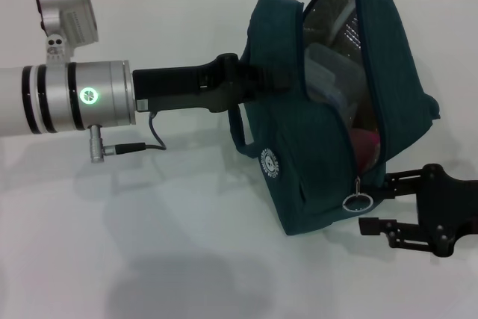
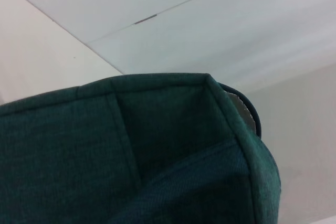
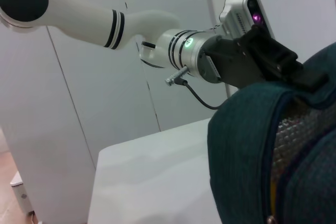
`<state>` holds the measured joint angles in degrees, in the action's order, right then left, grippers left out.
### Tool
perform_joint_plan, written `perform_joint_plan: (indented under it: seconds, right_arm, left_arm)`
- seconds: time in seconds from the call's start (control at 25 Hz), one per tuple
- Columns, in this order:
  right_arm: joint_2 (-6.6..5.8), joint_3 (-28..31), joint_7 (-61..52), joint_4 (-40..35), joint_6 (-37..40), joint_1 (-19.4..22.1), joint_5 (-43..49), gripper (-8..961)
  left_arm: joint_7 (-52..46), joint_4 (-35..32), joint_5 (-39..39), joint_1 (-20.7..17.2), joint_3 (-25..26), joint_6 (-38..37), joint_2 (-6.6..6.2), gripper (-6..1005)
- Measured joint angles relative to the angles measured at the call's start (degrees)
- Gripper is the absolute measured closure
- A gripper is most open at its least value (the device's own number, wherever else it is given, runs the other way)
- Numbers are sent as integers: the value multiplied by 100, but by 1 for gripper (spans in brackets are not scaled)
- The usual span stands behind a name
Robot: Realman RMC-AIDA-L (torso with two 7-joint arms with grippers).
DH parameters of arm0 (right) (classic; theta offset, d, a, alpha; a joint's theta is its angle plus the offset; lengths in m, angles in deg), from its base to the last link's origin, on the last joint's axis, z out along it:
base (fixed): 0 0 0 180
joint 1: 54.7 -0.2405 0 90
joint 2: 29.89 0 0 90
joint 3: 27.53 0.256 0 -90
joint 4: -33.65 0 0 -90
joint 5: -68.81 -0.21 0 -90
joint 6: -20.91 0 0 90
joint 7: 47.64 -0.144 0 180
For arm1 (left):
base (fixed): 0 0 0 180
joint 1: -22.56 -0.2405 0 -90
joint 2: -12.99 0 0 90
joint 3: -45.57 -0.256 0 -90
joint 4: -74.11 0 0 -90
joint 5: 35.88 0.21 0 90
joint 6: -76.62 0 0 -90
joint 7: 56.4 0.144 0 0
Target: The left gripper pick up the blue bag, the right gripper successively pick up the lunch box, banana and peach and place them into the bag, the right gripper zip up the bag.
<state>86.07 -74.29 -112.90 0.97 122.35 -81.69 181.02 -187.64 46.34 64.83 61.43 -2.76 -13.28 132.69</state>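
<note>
Beside right gripper, blue bag

blue bag: woven matt teal cloth, shiny crinkled foil lining | zipper ring beside right gripper: bright metal | lunch box inside bag: clear glossy plastic | left gripper: matt black plastic, wrist behind it satin silver metal | table: smooth white

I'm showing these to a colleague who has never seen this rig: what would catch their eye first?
Probably the blue bag, held up mid-scene by the left gripper at its upper edge, its mouth gaping to show silver lining and the lunch box inside. Next, the right gripper, low beside the bag at the zipper's ring pull.
</note>
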Motion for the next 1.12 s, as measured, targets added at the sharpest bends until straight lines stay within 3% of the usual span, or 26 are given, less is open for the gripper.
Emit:
perform_joint_plan:
  seconds: [0.28, 0.72, 1.12]
  right_arm:
    - [-4, 0, 46, 66, -156, -48, -37, 534]
    - [-13, -7, 67, 70, -204, -102, -156, 897]
    - [-40, -132, 67, 10, -159, -82, -161, 946]
  left_arm:
    - [2, 0, 0, -1, 0, 30, 0, 955]
    - [11, -16, -1, 9, 1, 34, -7, 954]
    - [16, 9, -214, -74, -1, 35, -10, 950]
